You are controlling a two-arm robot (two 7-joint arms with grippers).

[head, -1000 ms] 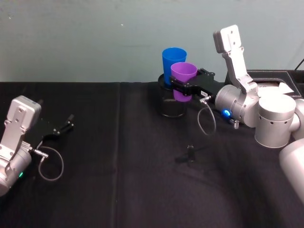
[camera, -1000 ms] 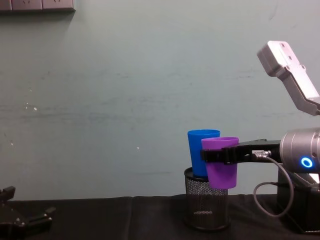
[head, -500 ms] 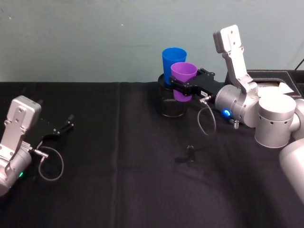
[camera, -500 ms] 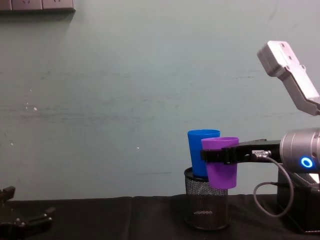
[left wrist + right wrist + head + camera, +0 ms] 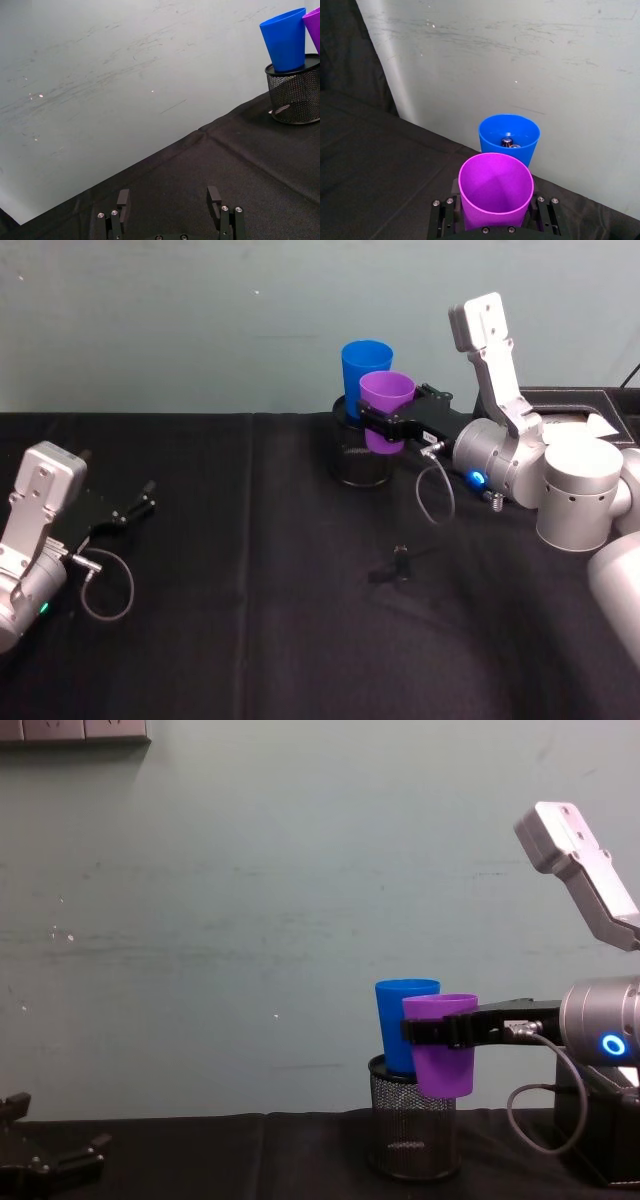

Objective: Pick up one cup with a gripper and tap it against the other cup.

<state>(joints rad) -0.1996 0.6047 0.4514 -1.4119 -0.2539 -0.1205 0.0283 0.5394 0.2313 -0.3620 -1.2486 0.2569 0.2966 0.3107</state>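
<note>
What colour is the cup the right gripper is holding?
Purple cup, plain and smooth, clamped in the right gripper. Right wrist view shows it best.

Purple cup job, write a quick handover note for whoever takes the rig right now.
Right gripper: shut on the purple cup, held upright in the air, right beside the blue cup.
Left gripper: open, parked low over the table's left side.
Blue cup stands on the mesh pen holder.
Done: purple cup picked up and brought alongside.
Left: contact can't be confirmed; tap it against the blue cup.
</note>
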